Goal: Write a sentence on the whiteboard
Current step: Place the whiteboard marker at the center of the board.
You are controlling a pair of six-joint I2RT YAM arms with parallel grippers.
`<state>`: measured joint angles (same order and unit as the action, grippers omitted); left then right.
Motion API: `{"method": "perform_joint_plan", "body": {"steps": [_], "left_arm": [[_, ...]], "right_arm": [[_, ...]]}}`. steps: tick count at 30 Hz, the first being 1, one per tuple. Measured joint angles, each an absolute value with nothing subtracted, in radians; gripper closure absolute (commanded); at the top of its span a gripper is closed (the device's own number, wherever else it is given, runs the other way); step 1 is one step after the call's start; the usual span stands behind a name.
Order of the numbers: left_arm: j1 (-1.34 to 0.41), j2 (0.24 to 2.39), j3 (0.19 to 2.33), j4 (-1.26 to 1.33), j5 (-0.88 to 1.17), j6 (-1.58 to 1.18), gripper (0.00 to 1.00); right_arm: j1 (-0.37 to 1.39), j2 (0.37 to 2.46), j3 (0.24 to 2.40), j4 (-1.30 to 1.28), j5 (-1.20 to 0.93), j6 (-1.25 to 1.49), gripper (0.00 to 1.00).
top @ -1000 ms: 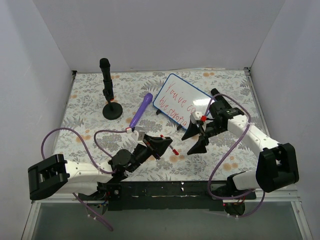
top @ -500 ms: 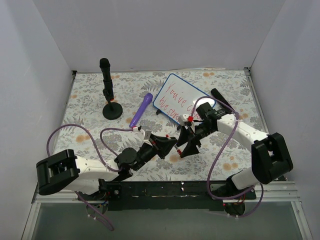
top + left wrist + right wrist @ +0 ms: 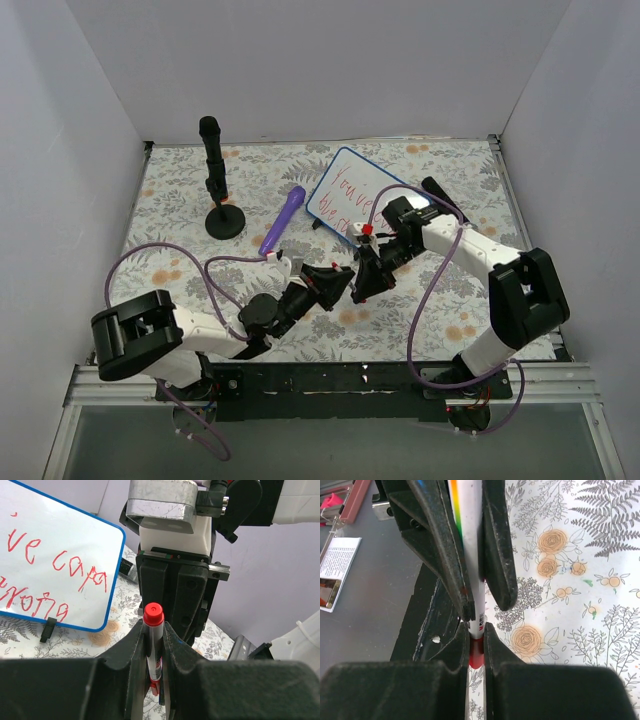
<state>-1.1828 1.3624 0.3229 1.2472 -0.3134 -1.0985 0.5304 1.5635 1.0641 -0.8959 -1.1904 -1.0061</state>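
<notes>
The whiteboard (image 3: pixel 372 178) sat in the far right part of the floral table (image 3: pixel 170 205), askew to the table's edges. Its near right corner was hidden under the right arm. The sentence (image 3: pixel 347 192), in red script, ran across the part left showing. White walls (image 3: pixel 300 70) closed the table on the left, far and right sides, and the board's far corner lay near the far wall. The widest free room was along the left side and at the near middle, crossed only by the arms and a looping purple cable (image 3: pixel 135 255).

Near the middle, just in front of the board, both grippers met on one marker (image 3: pixel 471 535). The left gripper (image 3: pixel 153 640) was clenched on the white barrel. The right gripper (image 3: pixel 475 642) was clamped on the marker's red end, its fingertips almost touching the other's.

A purple stick-shaped object (image 3: pixel 283 220) lay slanted just left of the board. Farther left a black microphone stand (image 3: pixel 214 178) stood upright on a round base. A black bar (image 3: pixel 436 192) lay beside the board's right edge.
</notes>
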Motion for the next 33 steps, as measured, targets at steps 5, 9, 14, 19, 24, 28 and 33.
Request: {"method": "perform_joint_plan", "body": {"steps": [5, 9, 14, 19, 24, 28, 33], "left_arm": [[-1.176, 1.431, 0.323, 1.317, -0.327, -1.117, 0.97], [-1.176, 1.424, 0.323, 1.279, -0.334, -1.125, 0.49], [-1.177, 1.348, 0.323, 1.158, -0.311, -1.130, 0.14], [-1.146, 1.151, 0.324, 0.971, -0.309, -1.142, 0.03], [-1.003, 0.910, 0.415, 0.558, -0.250, -1.133, 0.02], [-0.862, 0.796, 0.564, 0.212, -0.218, -1.089, 0.02], [-0.826, 0.696, 0.656, -0.079, -0.237, -1.006, 0.02]], "right_arm": [[0.523, 1.593, 1.088, -0.941, -1.150, -1.037, 0.99], [0.525, 1.566, 1.050, -0.871, -1.105, -0.968, 0.99], [0.505, 1.501, 0.978, -0.775, -1.000, -0.876, 0.99], [0.398, 1.435, 0.913, -0.741, -0.873, -0.839, 0.99], [0.227, 1.382, 0.904, -0.765, -0.703, -0.844, 0.99], [0.074, 1.331, 0.853, -0.782, -0.547, -0.855, 0.97], [-0.033, 1.325, 0.797, -0.808, -0.389, -0.844, 0.91]]}}
